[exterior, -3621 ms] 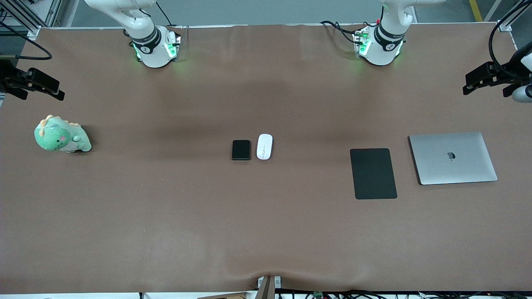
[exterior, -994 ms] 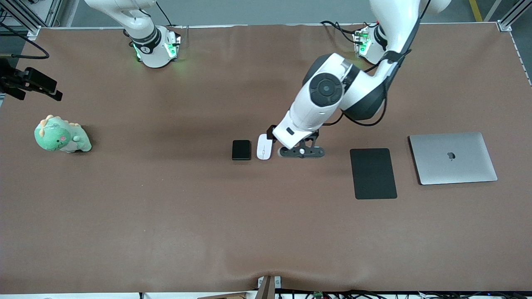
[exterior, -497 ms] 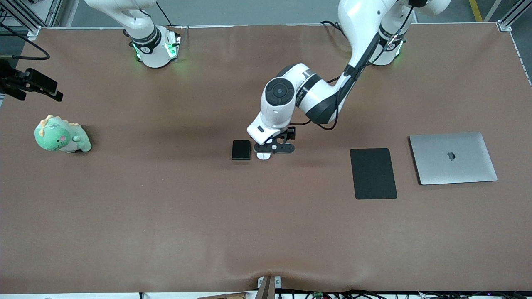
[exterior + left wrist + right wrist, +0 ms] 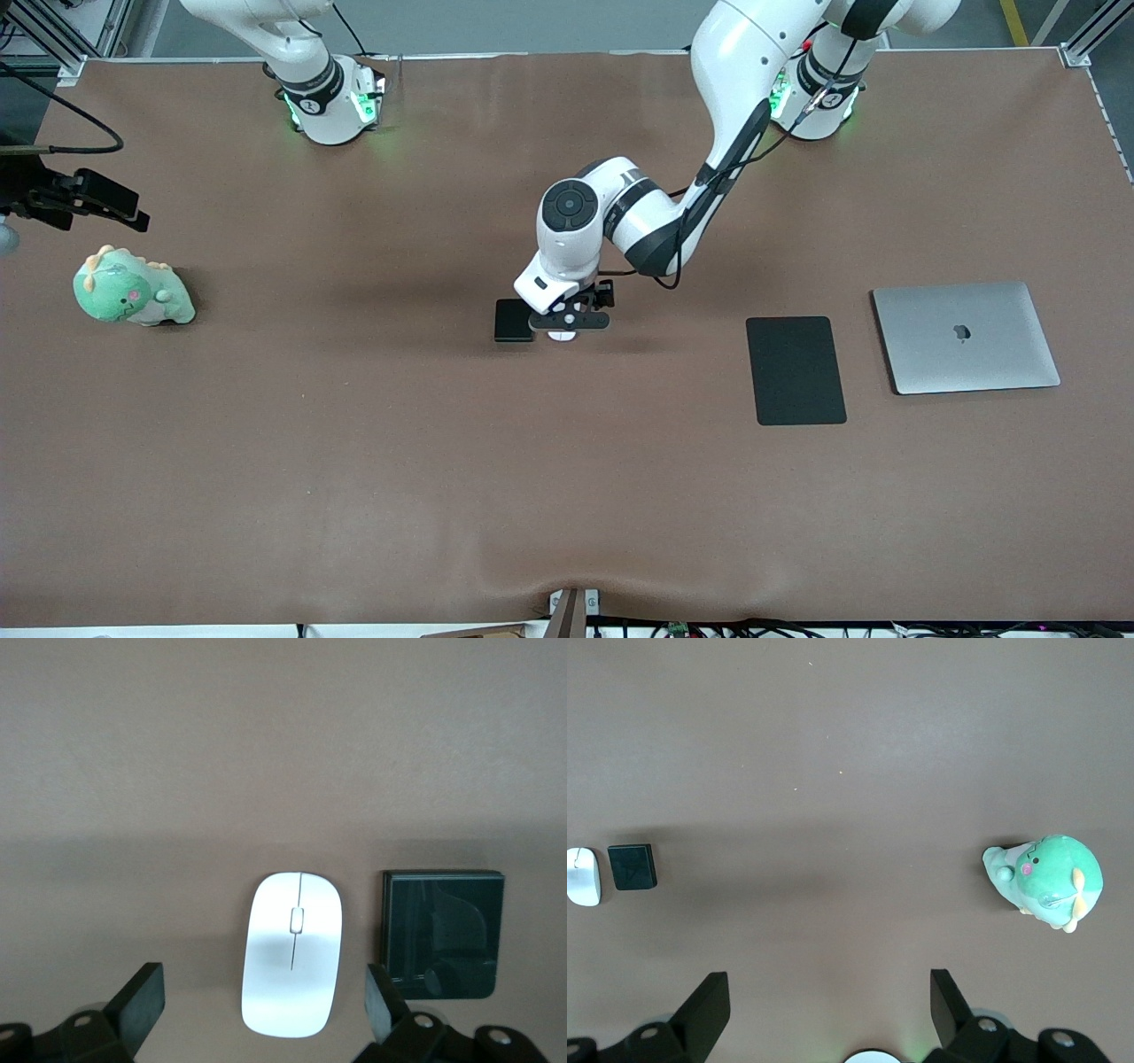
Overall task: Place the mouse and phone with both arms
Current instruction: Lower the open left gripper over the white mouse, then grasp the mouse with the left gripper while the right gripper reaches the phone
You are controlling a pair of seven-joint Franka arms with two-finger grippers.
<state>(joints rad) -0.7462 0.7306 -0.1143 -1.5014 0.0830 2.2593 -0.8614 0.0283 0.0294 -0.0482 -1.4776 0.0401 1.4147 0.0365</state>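
Table: brown, bearing everything.
Laptop: closed, toward my left arm's end.
Mouse pad: beside it.
Left gripper: fingers spread, over the mouse.
Right gripper: spread wide, waiting near the plush dinosaur.
Phone: flat, just beside the mouse.

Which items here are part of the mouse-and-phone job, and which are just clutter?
Job:
- mouse, lying flat on the table under the open left gripper
- phone, flat beside the mouse
- right gripper, open, waiting at its end of the table above the dinosaur

Lying about:
- mouse pad
- laptop, closed
- plush dinosaur
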